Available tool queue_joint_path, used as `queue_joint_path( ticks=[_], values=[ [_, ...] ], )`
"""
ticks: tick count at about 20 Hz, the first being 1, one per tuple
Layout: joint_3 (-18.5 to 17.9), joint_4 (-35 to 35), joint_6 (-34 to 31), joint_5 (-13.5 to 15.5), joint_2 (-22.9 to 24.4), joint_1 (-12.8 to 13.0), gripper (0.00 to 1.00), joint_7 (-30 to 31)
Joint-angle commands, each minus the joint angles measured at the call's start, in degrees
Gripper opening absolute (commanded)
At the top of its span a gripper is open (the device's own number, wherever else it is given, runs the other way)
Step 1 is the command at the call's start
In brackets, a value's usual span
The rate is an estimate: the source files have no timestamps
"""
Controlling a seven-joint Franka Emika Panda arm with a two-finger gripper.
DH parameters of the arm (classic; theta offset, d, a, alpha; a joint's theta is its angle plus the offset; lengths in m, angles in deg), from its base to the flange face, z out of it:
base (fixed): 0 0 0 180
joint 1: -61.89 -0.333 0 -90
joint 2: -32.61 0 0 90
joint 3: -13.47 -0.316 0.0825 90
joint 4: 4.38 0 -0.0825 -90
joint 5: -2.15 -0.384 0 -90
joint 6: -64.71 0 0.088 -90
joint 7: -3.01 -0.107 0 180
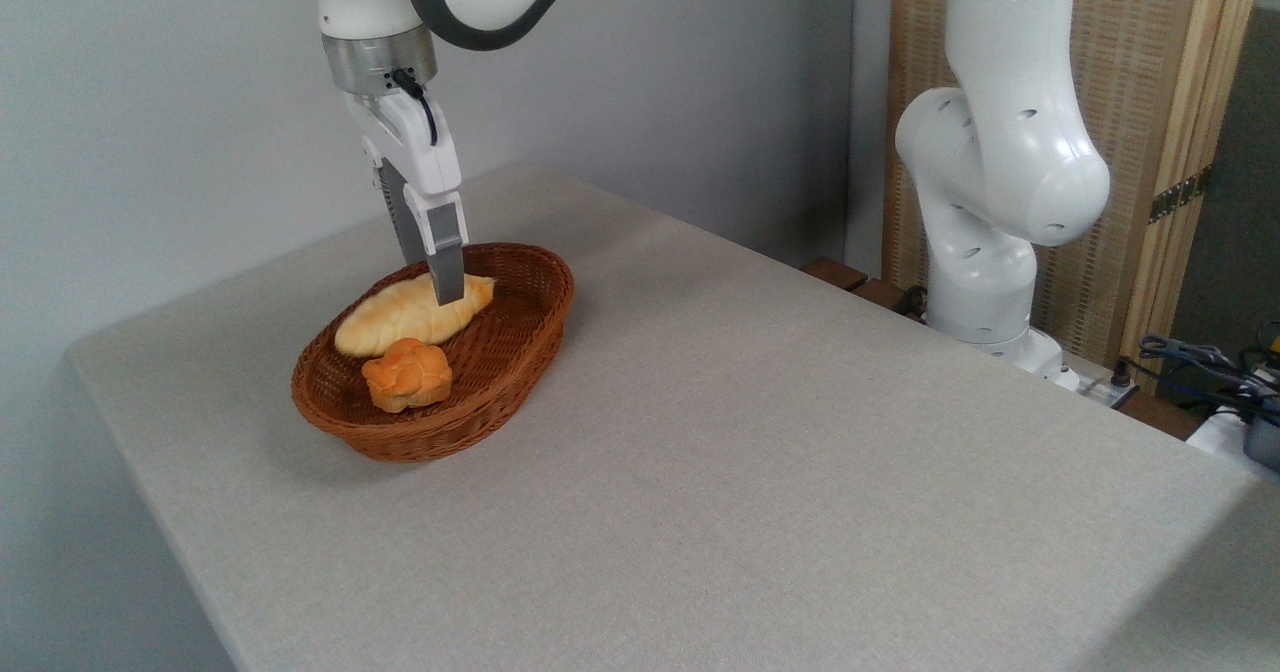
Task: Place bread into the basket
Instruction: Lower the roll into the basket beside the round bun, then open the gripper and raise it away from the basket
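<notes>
Starting at the left, we see the bench (700,472), covered in pale grey cloth, with its left corner rounded and a plain grey wall behind it. Toward that left side, nearer the far edge than the near one, sits the basket (500,392), an oval of reddish-brown wicker with flaring sides. Inside it we find the bread (395,317), a long golden loaf lying along the far side of the basket, one tapered end toward the left and the other toward the right. Just in front of the loaf, also in the basket, is a small lumpy orange bun (407,374), close to the loaf; we cannot tell whether they touch. The gripper (447,287) hangs down from above over the right end of the loaf, its grey finger (445,252) in front of the bread there. From this side we see only one finger clearly, and though the jaws are apart, we cannot tell whether they are clamped on the loaf. Farther right, past the bench's far edge, stands the arm's white base (990,232) before a wooden slatted screen (1140,102), with a tangle of cables (1200,362) at the right edge.
</notes>
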Motion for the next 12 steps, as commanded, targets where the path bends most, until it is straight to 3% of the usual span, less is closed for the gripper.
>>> queue_joint_path(
  ticks=[1, 4, 5, 9, 12],
  values=[
    [-2.9, -1.0, -1.4, -0.8, 2.8, -1.7, 1.0, -0.5],
    [-8.8, -5.0, -7.2, -0.7, 3.9, -2.1, 1.0, -5.4],
    [-9.9, -7.7, -10.8, -0.8, 3.5, -3.5, 1.0, -6.4],
    [-10.1, -11.4, -14.9, -0.8, 3.6, -12.4, 1.0, -10.1],
    [-11.1, -11.5, -15.2, -0.7, 3.6, -13.1, 1.0, -11.0]
  ],
)
